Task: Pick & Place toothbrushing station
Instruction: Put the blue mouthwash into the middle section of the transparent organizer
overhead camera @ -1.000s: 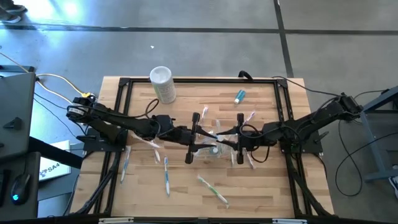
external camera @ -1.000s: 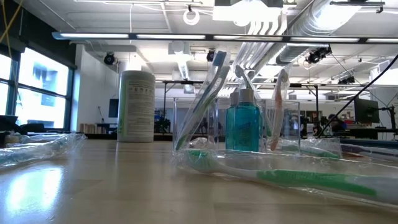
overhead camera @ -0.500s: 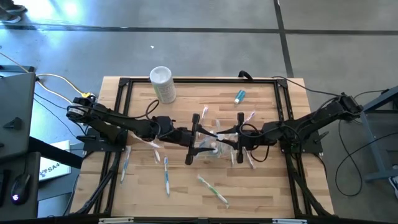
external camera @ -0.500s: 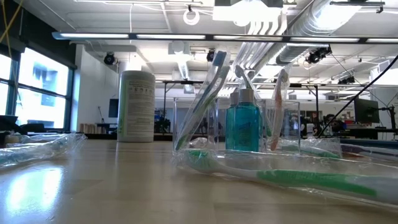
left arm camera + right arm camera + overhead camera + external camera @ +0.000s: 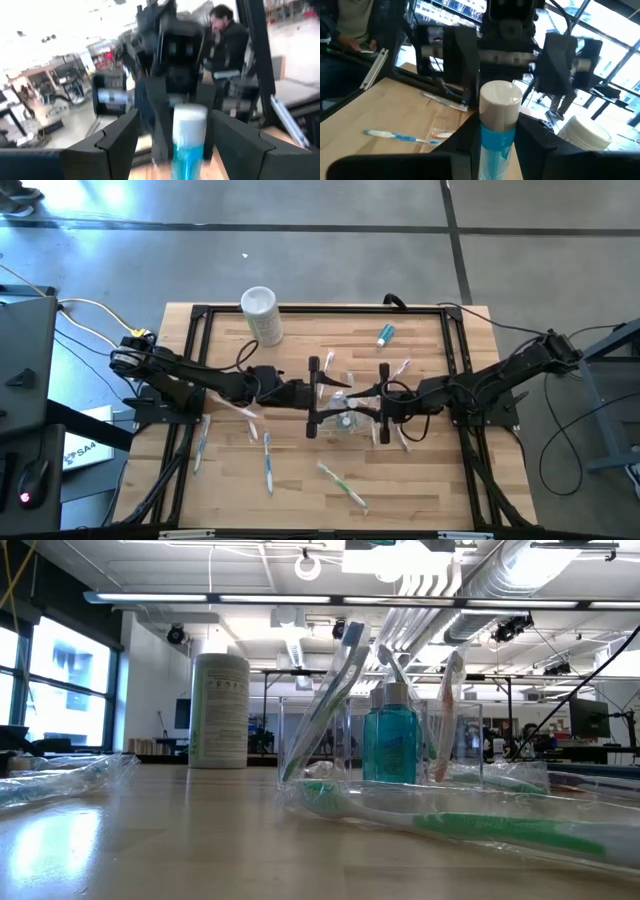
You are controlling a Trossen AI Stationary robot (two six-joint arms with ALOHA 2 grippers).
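Toothbrushing cup (image 5: 345,418), small and clear, stands near the middle of the worktop (image 5: 430,480). The left arm (image 5: 200,380) reaches in from 9 o'clock and the right arm (image 5: 480,385) from 3 o'clock. The left jaws are part open and the right jaws nearly closed, one on each side of the cup, and the right jaws hold a teal tube with a white cap.

A tall white cylinder (image 5: 260,315) stands at 11 o'clock from the cup. A loose teal tube (image 5: 385,334) lies at 1 o'clock. A blue toothbrush (image 5: 268,462) lies at 7 o'clock and a green toothbrush (image 5: 342,483) at 6 o'clock.

The low view shows what is in the cup (image 5: 300,740): a blue brush (image 5: 335,690), a teal tube with a white cap (image 5: 390,745) and a pink brush (image 5: 450,710). The wrapped green toothbrush (image 5: 450,825) lies in front of it.

The left wrist view shows a person (image 5: 225,30) in the room behind the worktop.
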